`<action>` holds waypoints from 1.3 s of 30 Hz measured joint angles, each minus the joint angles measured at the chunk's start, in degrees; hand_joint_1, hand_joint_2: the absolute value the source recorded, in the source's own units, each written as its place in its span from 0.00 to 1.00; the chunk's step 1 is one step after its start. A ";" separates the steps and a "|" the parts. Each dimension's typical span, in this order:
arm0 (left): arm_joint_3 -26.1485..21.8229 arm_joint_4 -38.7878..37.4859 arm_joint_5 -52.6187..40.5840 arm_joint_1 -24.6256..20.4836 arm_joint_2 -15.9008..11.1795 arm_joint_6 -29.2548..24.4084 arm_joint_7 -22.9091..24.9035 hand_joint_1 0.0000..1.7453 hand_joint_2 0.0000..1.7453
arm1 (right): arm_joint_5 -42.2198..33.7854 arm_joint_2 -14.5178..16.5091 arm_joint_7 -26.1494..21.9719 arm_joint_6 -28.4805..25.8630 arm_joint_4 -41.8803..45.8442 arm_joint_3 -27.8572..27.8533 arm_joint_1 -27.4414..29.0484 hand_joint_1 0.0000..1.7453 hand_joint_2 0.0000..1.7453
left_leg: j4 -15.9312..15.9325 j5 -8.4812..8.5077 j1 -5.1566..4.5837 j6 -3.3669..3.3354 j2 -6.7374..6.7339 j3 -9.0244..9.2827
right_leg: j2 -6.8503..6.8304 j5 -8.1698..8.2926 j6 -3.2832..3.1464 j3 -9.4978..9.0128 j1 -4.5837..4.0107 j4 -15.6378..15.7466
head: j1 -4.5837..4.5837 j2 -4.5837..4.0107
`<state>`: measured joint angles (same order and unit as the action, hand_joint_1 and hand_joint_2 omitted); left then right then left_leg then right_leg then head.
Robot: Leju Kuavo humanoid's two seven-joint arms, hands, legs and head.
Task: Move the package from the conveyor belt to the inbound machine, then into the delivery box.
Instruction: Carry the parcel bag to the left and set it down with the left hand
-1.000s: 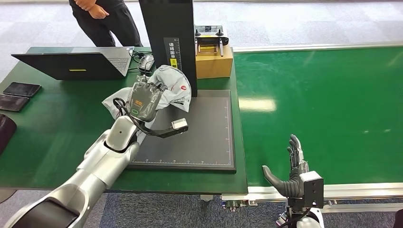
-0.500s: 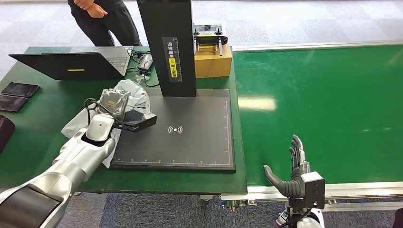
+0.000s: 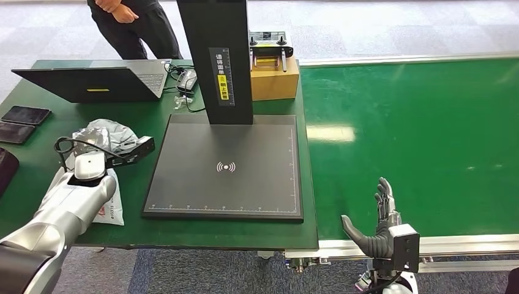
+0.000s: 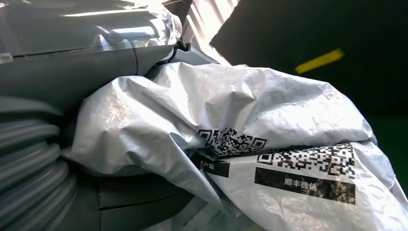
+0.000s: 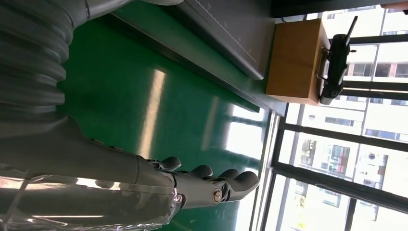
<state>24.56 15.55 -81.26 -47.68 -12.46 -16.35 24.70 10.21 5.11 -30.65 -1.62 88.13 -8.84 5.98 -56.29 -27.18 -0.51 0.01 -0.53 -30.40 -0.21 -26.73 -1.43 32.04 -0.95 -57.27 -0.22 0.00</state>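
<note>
Left of the black scanner plate [image 3: 226, 165], a crumpled grey plastic package [image 3: 107, 131] is being gripped by the left hand [image 3: 101, 147]; the right hand [image 3: 374, 223] is being held with fingers [image 3: 383, 195] apart.

The package [image 4: 269, 144] is crinkled, glossy grey plastic film; the conveyor belt [image 3: 416, 135] is smooth, shiny green.

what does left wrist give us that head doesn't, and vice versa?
Left wrist alone: the QR codes and black label strip printed on the package.
Head alone: the scanner plate, the conveyor belt, the right hand open over the belt's near edge, and a person behind the table.
Both: the grey package held by the left hand, and the laptop.
</note>
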 joint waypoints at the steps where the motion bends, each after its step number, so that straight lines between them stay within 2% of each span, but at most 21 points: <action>1: -0.28 -0.15 -0.23 0.05 -0.27 0.49 0.34 0.46 1.00 | 0.00 0.00 0.08 -0.07 0.00 0.04 -0.01 0.00 1.00 | 0.00 0.00 0.00 0.00 0.01 0.02 | -0.01 0.00 0.00 0.00 0.00 0.00 | -0.01 0.00; 2: -0.52 -0.28 -0.38 0.10 -0.48 0.76 0.53 0.22 1.00 | 0.00 0.00 0.15 -0.14 0.00 0.09 -0.01 0.00 1.00 | -0.01 0.01 0.00 0.01 0.01 0.04 | -0.02 0.00 0.00 0.01 0.00 0.00 | -0.01 0.00; 3: -0.69 -0.39 -0.50 0.14 -0.66 0.87 0.62 0.02 1.00 | 0.00 0.00 0.23 -0.19 0.00 0.13 -0.02 0.00 1.00 | -0.01 0.02 0.00 0.02 0.02 0.07 | -0.03 0.00 0.00 0.01 0.00 0.00 | 0.00 0.00; 4: -0.80 -0.48 -0.61 0.18 -0.78 0.83 0.67 0.00 1.00 | 0.01 0.00 0.32 -0.22 0.00 0.18 -0.02 0.00 1.00 | -0.01 0.02 0.00 0.03 0.02 0.09 | -0.04 0.00 0.00 0.02 0.00 0.00 | -0.01 0.00; 15: -1.17 -0.57 -2.13 0.61 -0.90 -2.69 1.46 0.00 1.00 | 0.37 0.10 1.05 -0.20 0.46 0.33 -0.01 0.00 1.00 | -0.01 0.03 0.00 0.04 0.02 0.10 | -0.03 0.03 -0.04 0.02 0.01 0.00 | 0.00 0.00; 18: -2.48 -0.57 1.05 0.91 -0.83 -5.62 -0.42 0.00 1.00 | 0.40 0.11 1.22 -0.20 0.53 0.33 0.09 0.00 1.00 | -0.01 0.04 0.00 0.05 0.02 0.12 | -0.02 0.04 -0.05 0.03 0.00 0.00 | -0.01 0.00; 22: -7.61 -0.57 8.17 2.36 -0.32 -12.13 -5.60 0.00 0.00 | 0.68 0.39 2.17 -0.21 0.92 0.33 0.94 0.00 1.00 | 0.00 0.04 0.00 0.05 0.01 0.13 | -0.01 0.03 -0.05 0.04 0.00 0.00 | -0.01 0.00; 27: -14.56 -0.55 15.82 4.99 0.64 -20.69 -15.16 0.00 0.00 | 0.72 0.90 1.47 -0.22 0.92 0.23 1.60 0.00 1.00 | 0.00 0.04 0.00 0.05 0.01 0.11 | 0.00 0.03 -0.06 0.07 -0.01 0.00 | -0.01 0.00; 31: -20.93 0.98 21.55 6.74 1.69 -23.47 -24.26 0.00 0.00 | 0.72 1.13 1.17 -0.20 0.93 -0.21 1.65 0.00 1.00 | -0.01 0.05 0.00 0.07 0.01 0.11 | 0.00 0.04 -0.06 0.07 0.00 0.00 | 0.01 0.00; 39: -42.09 8.30 33.74 9.14 5.64 -23.64 -52.26 0.00 0.00 | 0.47 1.18 0.55 0.27 1.16 -1.06 1.69 0.00 1.00 | -0.02 0.05 -0.01 0.07 -0.09 0.11 | 0.10 0.08 -0.11 0.09 0.01 0.00 | -0.01 0.00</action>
<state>-17.53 23.85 -47.52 -38.54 -6.82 -39.99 -27.55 10.68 6.29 -30.10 -1.35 89.29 -9.90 7.67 -56.31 -27.13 -0.52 0.08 -0.62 -30.29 -0.11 -26.65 -1.54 32.14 -0.94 -57.27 -0.23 0.00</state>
